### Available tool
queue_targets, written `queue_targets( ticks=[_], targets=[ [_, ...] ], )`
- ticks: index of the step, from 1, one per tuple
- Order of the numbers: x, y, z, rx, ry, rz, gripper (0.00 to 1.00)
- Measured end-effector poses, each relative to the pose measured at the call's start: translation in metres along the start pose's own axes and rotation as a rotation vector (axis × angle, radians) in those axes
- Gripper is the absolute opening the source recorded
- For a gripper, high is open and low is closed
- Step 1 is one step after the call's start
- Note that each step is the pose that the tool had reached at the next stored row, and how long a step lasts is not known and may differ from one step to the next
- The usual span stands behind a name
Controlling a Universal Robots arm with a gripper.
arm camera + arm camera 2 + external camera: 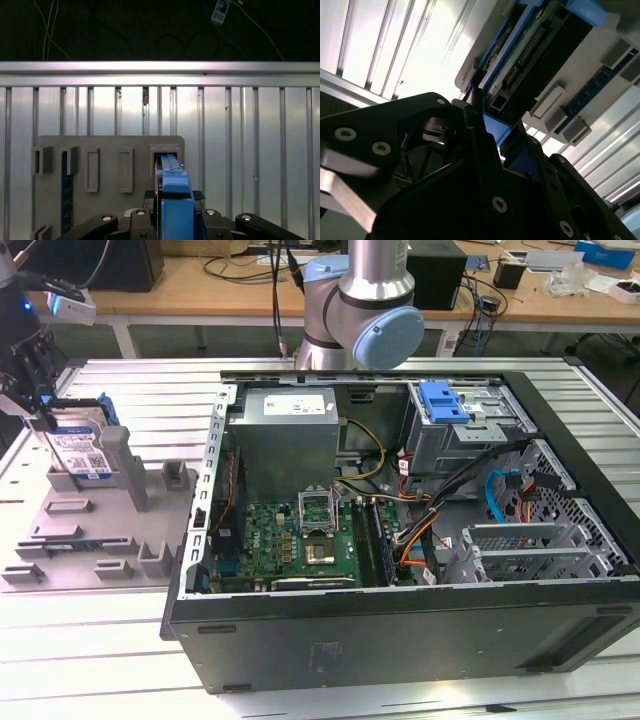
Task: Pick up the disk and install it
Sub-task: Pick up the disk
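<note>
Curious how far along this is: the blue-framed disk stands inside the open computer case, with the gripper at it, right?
No. The exterior view shows the disk standing in the grey holder beside the open computer case, with the gripper at it.

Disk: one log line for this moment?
gripper: shut on disk | disk: upright in grey holder | computer case: open, disk not in it

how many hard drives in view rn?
1. The disk stands on edge in the grey fixture at the exterior view's left, clamped by the gripper. The PC's drive cage may hide others.
</note>
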State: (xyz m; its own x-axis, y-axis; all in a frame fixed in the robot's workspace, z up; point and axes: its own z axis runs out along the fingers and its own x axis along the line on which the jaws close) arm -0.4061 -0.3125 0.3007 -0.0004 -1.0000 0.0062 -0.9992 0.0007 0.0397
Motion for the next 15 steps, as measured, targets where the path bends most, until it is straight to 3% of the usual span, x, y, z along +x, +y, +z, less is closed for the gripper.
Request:
queue_targets(
  ticks=[10, 15],
  targets=[
    [0.0001, 0.0004, -0.0106, -0.0001, 0.0001, 0.000, 0.36],
    [0.0001, 0.0009, -0.0214, -0.0001, 0.0001, 0.000, 0.36]
  ],
)
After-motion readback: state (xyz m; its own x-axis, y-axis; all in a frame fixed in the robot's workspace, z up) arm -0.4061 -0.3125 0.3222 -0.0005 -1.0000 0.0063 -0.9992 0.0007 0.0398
